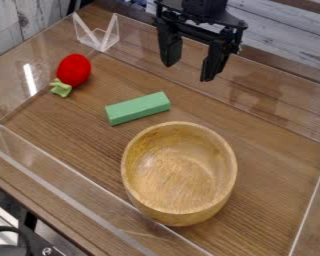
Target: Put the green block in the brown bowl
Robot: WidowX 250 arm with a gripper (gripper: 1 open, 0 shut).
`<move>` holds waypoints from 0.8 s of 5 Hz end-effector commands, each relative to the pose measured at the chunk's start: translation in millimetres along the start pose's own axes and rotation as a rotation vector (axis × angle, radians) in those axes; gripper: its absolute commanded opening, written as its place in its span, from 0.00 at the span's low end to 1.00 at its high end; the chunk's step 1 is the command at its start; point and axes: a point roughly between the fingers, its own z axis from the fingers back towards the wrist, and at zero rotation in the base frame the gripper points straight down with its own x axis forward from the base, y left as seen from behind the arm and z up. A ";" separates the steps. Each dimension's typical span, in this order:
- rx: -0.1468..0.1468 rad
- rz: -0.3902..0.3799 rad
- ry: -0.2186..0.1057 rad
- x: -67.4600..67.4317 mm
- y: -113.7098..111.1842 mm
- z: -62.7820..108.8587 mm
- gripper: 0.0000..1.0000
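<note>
The green block (137,108), a flat mid-green bar, lies on the wooden table left of centre, just above the bowl. Nearer the front stands the brown bowl (180,171), large, round, light wood, with nothing in it. My gripper (190,55) hangs above the table at the back, up and to the right of the block and clear of it. Its two black fingers (167,48) point downward, spread apart and open, with nothing between them.
A red ball (75,68) with a small light-green piece (59,89) lies at the left. A clear plastic stand (96,33) sits at the back left. Transparent walls (69,180) fence the table on all sides.
</note>
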 end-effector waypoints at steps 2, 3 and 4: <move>0.025 -0.250 0.054 -11.9 23.9 -37.4 1.00; 0.042 -0.416 0.053 -19.8 51.1 -48.8 1.00; 0.045 -0.580 0.029 -27.1 73.3 -47.7 1.00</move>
